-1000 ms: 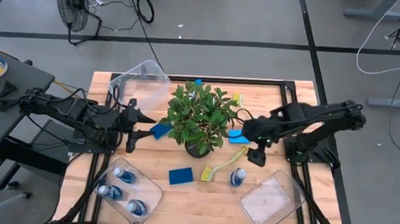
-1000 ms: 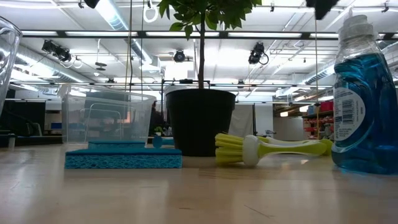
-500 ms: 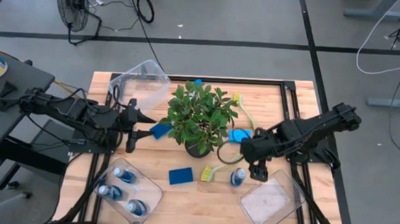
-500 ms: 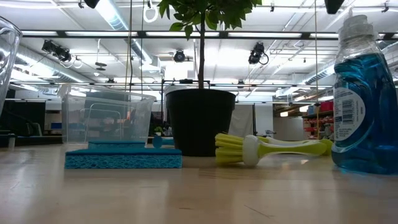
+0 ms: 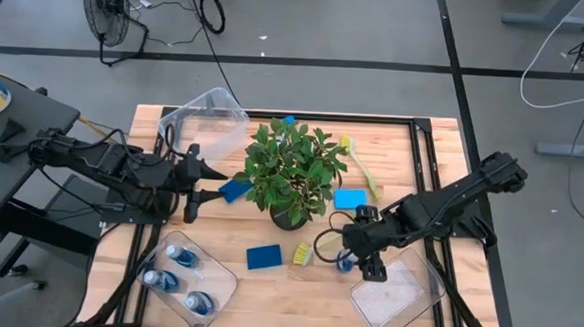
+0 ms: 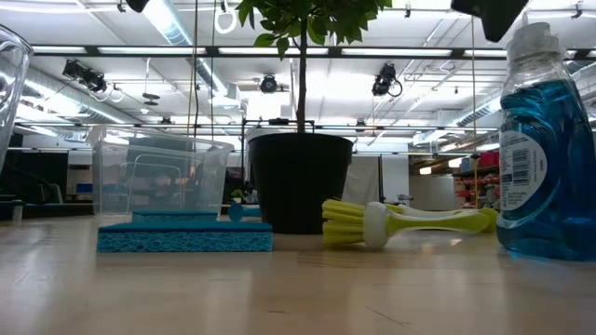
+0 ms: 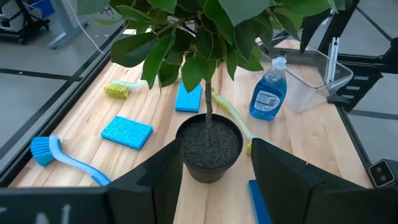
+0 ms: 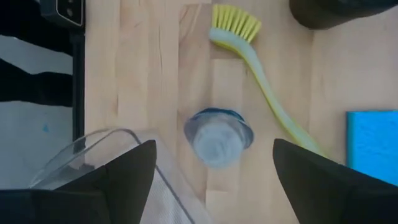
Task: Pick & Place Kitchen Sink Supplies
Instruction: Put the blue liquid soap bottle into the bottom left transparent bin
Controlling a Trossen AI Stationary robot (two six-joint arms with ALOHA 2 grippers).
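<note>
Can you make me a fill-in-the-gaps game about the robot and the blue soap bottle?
1. The right gripper hangs right above the blue soap bottle with its fingers ____.
2. The yellow-green dish brush is ____ on the table.
3. The clear bin near the left arm holds ____ bottles.
4. The potted plant has ____ leaves.

Missing words: open; lying; three; green

A bottle [image 5: 346, 260] stands between a dish brush [image 5: 311, 249] and a bin [image 5: 397, 293], right of the plant [image 5: 290, 169].

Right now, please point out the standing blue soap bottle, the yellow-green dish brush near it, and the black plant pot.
blue soap bottle [image 8: 217, 137], right wrist view, cap top
yellow-green dish brush [image 8: 235, 23], right wrist view, bristles
black plant pot [image 6: 300, 181], low view, front wall
</note>
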